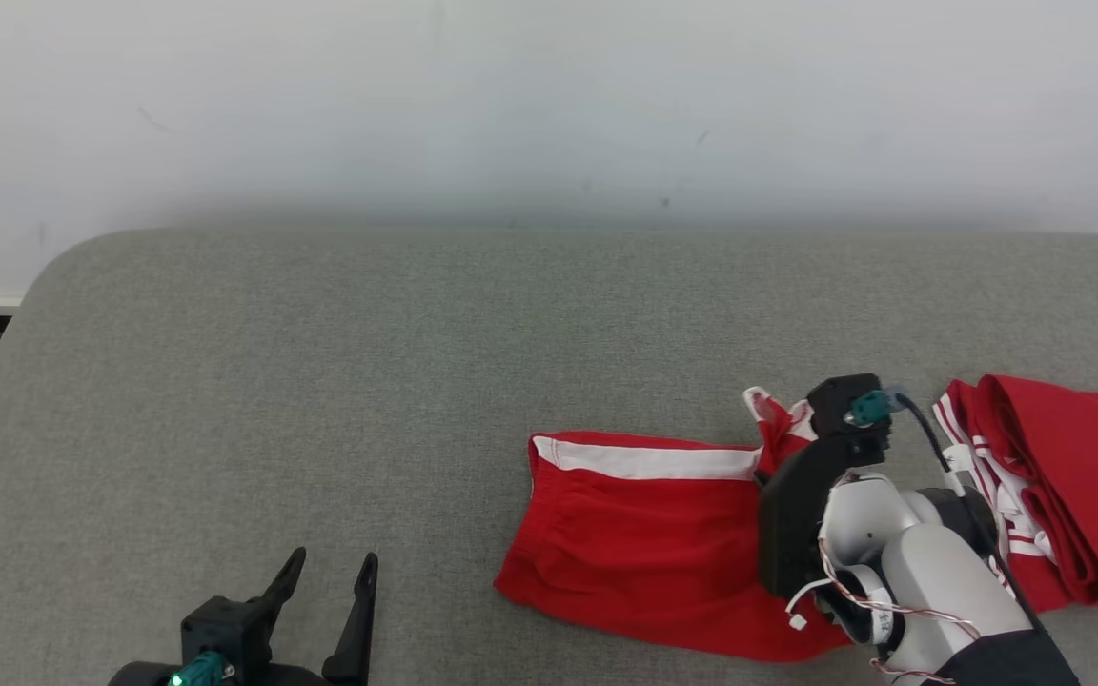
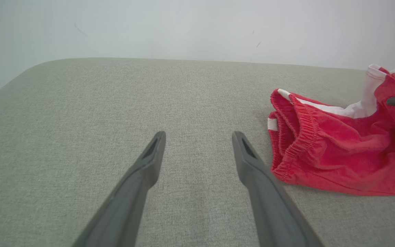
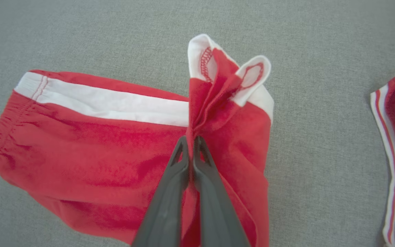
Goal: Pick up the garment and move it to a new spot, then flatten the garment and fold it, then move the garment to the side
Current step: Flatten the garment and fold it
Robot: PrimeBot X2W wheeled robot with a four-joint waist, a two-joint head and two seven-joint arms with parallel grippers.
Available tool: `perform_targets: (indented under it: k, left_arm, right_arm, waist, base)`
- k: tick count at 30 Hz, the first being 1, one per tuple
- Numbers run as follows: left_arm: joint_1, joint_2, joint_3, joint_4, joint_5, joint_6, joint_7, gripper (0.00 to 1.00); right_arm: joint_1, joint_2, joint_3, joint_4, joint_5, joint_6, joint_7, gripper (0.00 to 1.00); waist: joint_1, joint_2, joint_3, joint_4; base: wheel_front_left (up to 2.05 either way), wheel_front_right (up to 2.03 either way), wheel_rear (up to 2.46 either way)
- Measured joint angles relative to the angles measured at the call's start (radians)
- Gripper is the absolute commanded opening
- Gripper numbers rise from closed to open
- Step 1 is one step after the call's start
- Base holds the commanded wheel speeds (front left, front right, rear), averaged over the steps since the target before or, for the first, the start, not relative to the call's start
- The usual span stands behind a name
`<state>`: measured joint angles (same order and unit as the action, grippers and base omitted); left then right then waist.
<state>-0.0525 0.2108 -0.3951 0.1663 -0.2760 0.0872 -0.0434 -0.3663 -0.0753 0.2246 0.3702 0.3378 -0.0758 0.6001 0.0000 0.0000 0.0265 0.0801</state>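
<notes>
Located red knit shorts with a white side stripe and gathered elastic waistband (image 1: pixel 644 534) on the right half of the grey woven-fabric padded surface (image 1: pixel 320 381), toward its near edge. Found lying mostly flat. Kept apart from a second red garment with red-and-white striped trim (image 1: pixel 1064 476) farther right, with bare grey cloth between the two.

Observed right gripper (image 3: pixel 190 141) clenched, both dark fingers pressed together on a bunched ridge of red cloth at the leg end of the shorts. Judged a grip for the folding step, taken on a gathered fold so as to catch more than one layer at once. Noted white-trimmed hem loops puckered upward just beyond the fingertips, consistent with cloth drawn in by the pinch. Unable to tell how many layers sit inside it.

Observed left gripper (image 1: pixel 335 557) released, fingers spread wide, holding nothing, set low over bare surface well to the left of the shorts. Judged parked clear of the fold, yet facing the waistband and available to help.

Orientation: long axis running left to right across the head view, roughly parallel to the near edge. Waistband end pointing to the robot's left, toward the left gripper; leg end to the robot's right, under the right gripper. White stripe along the far edge, away from the robot.
</notes>
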Motion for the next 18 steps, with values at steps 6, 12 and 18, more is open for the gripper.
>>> perform_targets:
  k: [6, 12, 18]
  left_arm:
    - [-0.002, -0.007, -0.005, 0.002, 0.001, 0.000, 0.008, 1.00]
    - [-0.016, -0.006, -0.003, 0.004, 0.001, -0.001, 0.008, 1.00]
    - [-0.017, -0.006, -0.002, 0.007, 0.001, 0.000, 0.008, 1.00]
  right_arm:
    - [-0.036, 0.014, 0.074, -0.006, -0.003, 0.006, 0.042, 0.00]
    - [-0.086, 0.015, 0.129, 0.003, -0.003, 0.004, 0.062, 0.00]
    - [-0.145, 0.013, 0.212, 0.023, -0.002, 0.001, 0.079, 0.00]
  waist:
    - [0.0000, 0.0000, 0.005, 0.027]
    - [0.0000, 0.0000, 0.015, 0.052]
    - [0.0000, 0.0000, 0.023, 0.064]
  base:
    - [0.00, 0.00, 0.00]
    - [0.00, 0.00, 0.00]
    - [0.00, 0.00, 0.00]
